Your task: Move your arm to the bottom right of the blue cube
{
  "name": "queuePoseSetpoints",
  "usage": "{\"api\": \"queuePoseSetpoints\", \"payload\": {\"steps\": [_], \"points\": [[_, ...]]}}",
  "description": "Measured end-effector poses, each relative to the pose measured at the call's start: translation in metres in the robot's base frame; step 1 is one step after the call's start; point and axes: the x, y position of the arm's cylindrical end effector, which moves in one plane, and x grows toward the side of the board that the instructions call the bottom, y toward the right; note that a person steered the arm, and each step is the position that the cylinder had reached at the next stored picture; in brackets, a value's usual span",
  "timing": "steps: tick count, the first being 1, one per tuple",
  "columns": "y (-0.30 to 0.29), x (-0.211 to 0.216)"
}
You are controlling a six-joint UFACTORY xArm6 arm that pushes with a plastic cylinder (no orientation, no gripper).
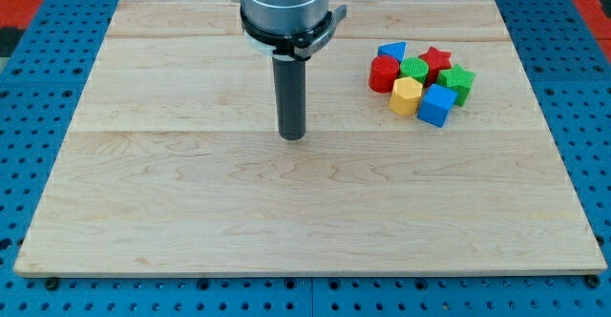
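Note:
The blue cube (437, 105) sits at the lower right of a tight cluster of blocks near the view's upper right. My tip (292, 136) stands on the wooden board (191, 212) near its middle, well to the left of the blue cube and slightly lower in the view. It touches no block.
Packed with the blue cube are a yellow hexagonal block (406, 96), a red cylinder (384, 73), a blue triangular block (392, 51), a green block (414, 68), a red star (436, 59) and a green star (457, 82). Blue pegboard (29, 164) surrounds the board.

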Motion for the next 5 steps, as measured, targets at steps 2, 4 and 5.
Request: {"api": "queuePoseSetpoints", "payload": {"steps": [2, 4, 5], "points": [[0.005, 0.000], [0.010, 0.000], [0.017, 0.002]]}}
